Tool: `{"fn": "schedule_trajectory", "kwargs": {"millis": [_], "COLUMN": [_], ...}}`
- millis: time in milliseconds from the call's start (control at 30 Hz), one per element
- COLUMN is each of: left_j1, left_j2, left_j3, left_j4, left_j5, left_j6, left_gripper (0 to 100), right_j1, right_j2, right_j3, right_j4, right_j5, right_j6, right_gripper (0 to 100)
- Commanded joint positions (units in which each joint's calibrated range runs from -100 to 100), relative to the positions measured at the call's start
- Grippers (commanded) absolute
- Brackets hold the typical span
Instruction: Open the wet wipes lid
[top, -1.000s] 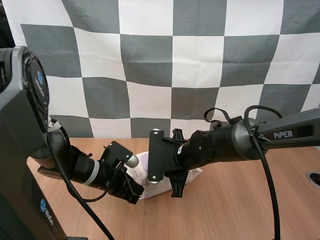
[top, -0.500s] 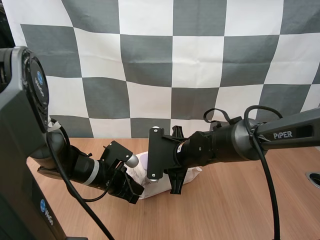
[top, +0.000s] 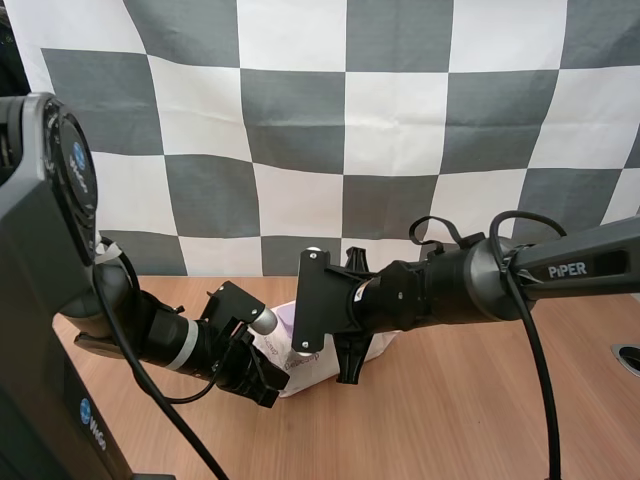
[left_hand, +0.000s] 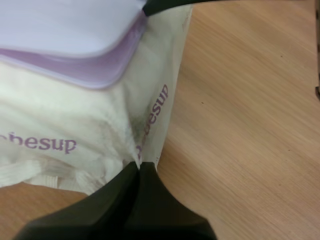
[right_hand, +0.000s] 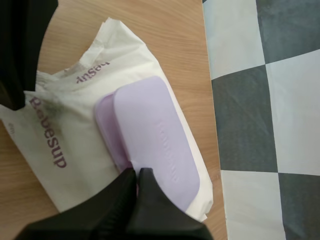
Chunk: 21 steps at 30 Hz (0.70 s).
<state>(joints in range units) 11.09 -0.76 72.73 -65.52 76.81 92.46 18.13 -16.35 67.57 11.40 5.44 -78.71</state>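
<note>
A white pack of wet wipes (top: 305, 372) with purple lettering lies on the wooden table (top: 470, 420) between my two arms. My left gripper (top: 268, 385) holds its near corner. In the left wrist view the fingers meet as one wedge (left_hand: 139, 165), shut on the creased edge of the pack (left_hand: 75, 115). The lavender lid (right_hand: 155, 135) sits slightly raised over its darker base. My right gripper (right_hand: 136, 172) is shut, pinching the lid's long side edge. My left gripper (right_hand: 20, 50) shows dark at the pack's (right_hand: 65, 135) far corner in the right wrist view.
Bare wood stretches to the right of the pack, out to a round metal fitting (top: 628, 355) at the table's right edge. My left arm's large base (top: 40, 300) stands at the near left.
My right gripper has shifted slightly left and up at the lid. The left arm and the pack have stayed in place.
</note>
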Motion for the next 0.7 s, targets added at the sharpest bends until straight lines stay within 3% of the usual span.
{"fn": "schedule_trajectory", "kwargs": {"millis": [0, 333, 667], "left_j1": [-0.01, -0.01, -0.01], "left_j2": [0.0, 0.0, 0.0], "left_j3": [0.0, 0.0, 0.0], "left_j4": [0.1, 0.1, 0.5], "left_j5": [0.6, 0.6, 0.4], "left_j6": [0.9, 0.9, 0.9], "left_gripper": [0, 0, 0], "right_j1": [0.0, 0.0, 0.0], "right_j2": [0.0, 0.0, 2.6], "right_j3": [0.0, -0.1, -7.2], "right_j4": [1.5, 1.9, 6.3], "right_j5": [-1.9, -15.1, -15.2], "right_j6": [0.1, 0.1, 0.1], "right_gripper": [0, 0, 0]}}
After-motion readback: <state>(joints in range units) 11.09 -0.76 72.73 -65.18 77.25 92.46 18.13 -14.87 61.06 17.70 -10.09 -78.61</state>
